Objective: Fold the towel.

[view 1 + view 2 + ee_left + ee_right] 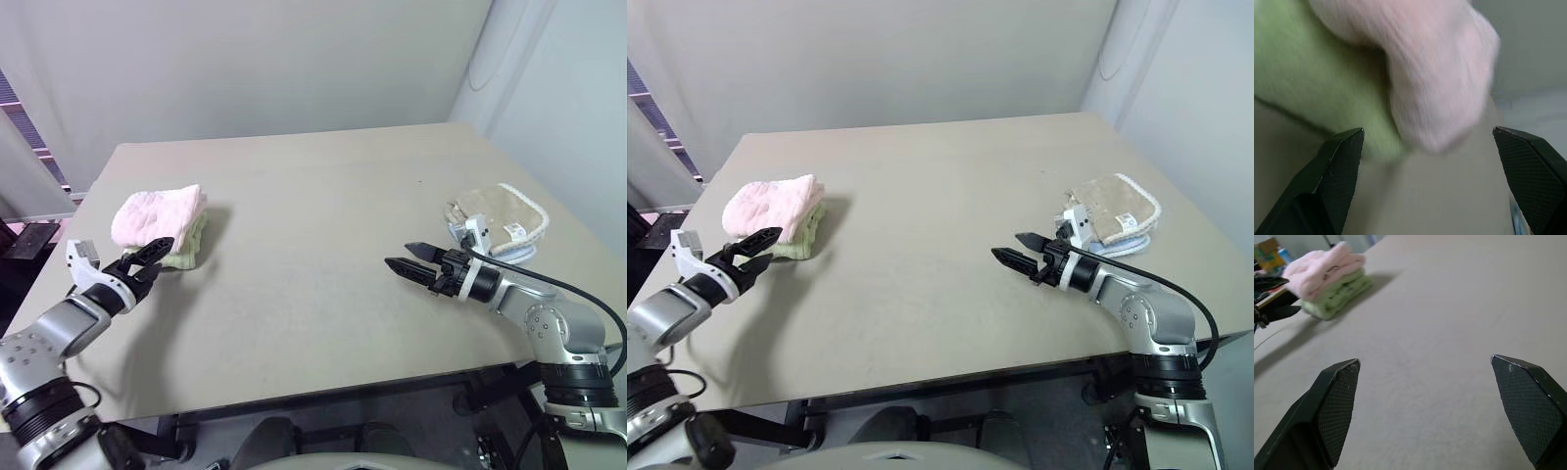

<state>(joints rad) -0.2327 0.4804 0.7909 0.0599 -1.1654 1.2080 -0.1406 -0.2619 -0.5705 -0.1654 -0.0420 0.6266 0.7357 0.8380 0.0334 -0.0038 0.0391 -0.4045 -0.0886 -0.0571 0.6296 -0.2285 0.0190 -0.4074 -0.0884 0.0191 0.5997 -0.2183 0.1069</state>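
The pale pink towel (pixel 157 214) lies folded into a thick bundle at the table's left side, resting on top of a folded light-green cloth (pixel 187 252). My left gripper (pixel 149 258) hovers just in front of the stack, open, with nothing between its fingers; in the left wrist view the towel (pixel 1440 73) and the green cloth (pixel 1308 83) loom close beyond the spread fingertips. My right gripper (pixel 409 258) floats open and empty above the table's right half, pointing left toward the stack (pixel 1327 276).
A beige cloth with white trim (pixel 502 221) sits on a pale blue cloth at the table's right edge, just behind my right wrist. The tan table (pixel 313 196) stretches bare between the two piles. Walls stand beyond the far edge.
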